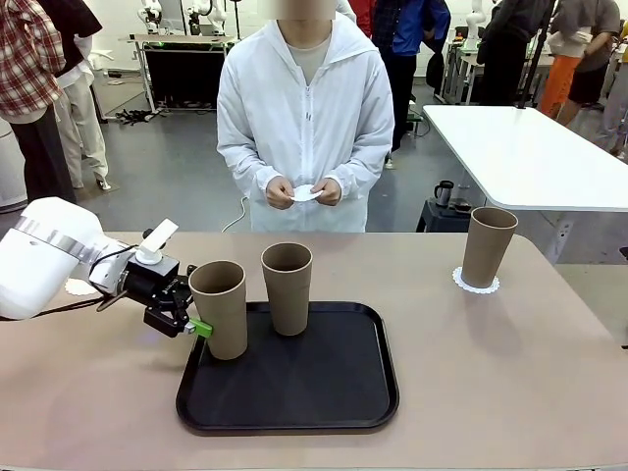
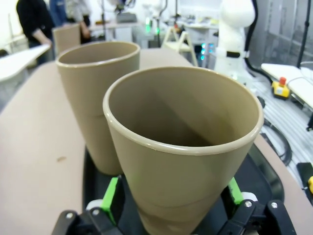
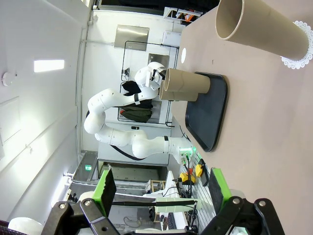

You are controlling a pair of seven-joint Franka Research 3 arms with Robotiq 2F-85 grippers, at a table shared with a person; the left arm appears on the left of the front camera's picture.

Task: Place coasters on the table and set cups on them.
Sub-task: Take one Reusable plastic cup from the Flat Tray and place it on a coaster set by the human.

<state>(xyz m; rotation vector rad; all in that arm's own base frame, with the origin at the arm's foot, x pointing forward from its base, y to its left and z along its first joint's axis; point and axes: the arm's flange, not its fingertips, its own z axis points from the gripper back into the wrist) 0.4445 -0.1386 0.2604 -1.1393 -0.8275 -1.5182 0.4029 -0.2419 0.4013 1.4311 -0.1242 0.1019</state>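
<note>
The near tumbler [image 2: 181,161] is standing on the black tray [image 1: 294,392] between the left gripper [image 2: 174,192]'s pads; whether clamped, I cannot tell. Seemingly light, stiff and slick, it is inviting a low hold; the right gripper [image 3: 161,181] is gaping empty.

Clasps the left cup [image 1: 218,306] low down with the left gripper [image 1: 203,328], on the black tray [image 1: 294,397] beside a second cup [image 1: 287,287]. Farther right on the table [image 1: 510,383], a third cup [image 1: 488,245] upright on a coaster [image 1: 476,284]. Beyond, held in a person's hands [image 1: 280,192], another coaster [image 1: 306,192].
</note>
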